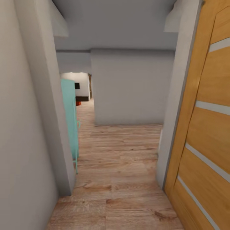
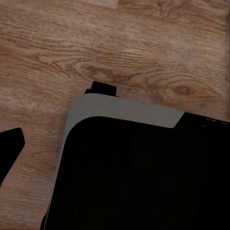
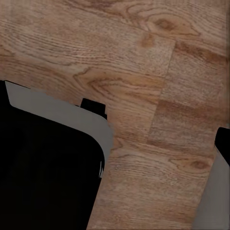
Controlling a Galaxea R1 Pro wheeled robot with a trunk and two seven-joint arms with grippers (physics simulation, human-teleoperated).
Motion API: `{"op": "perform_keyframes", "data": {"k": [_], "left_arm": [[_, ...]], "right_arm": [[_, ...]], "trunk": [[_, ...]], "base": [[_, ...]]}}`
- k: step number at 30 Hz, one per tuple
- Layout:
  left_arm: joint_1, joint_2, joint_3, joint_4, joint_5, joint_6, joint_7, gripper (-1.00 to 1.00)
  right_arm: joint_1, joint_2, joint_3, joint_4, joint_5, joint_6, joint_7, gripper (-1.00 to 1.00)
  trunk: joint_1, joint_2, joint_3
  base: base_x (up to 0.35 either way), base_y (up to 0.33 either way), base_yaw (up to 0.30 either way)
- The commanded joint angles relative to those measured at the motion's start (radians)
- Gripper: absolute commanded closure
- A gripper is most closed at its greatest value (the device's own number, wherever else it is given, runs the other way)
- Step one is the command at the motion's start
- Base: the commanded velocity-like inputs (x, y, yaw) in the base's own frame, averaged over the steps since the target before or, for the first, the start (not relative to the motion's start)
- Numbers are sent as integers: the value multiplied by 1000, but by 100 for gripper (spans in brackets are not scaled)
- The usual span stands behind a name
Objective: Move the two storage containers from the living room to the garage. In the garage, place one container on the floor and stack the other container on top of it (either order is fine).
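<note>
Far down the hallway, through the opening at the left, a small orange-red shape (image 1: 78,103) sits on the wood floor of the far room, in front of a low dark bench (image 1: 82,98). It looks like one of the storage containers, too small to make out in detail. The garage is out of view. Both wrist views look down on light wood planks (image 2: 143,43) (image 3: 158,62) and on the black, grey-rimmed body of my own base (image 2: 139,177) (image 3: 43,167).
I stand in a narrow doorway. A grey wall (image 1: 28,127) is close on the left, and an open wooden door (image 1: 204,127) with its frame is close on the right. A teal cabinet (image 1: 71,118) stands along the left side ahead. A grey wall (image 1: 131,89) closes the corridor ahead.
</note>
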Motion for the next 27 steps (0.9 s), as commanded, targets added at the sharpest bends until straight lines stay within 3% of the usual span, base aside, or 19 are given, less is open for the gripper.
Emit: {"op": "perform_keyframes", "data": {"k": [1, 27], "left_arm": [[0, 0, 0, -2, 11, 4, 1, -100], [0, 15, 1, -8, 12, 7, 1, -100]], "right_arm": [[-1, 0, 8, 3, -6, -6, -2, -100], [-1, 5, 8, 3, -5, -4, -3, -100]], "trunk": [[1, -1, -1], [1, -1, -1]], "base": [[323, 0, 0], [323, 0, 0]]}}
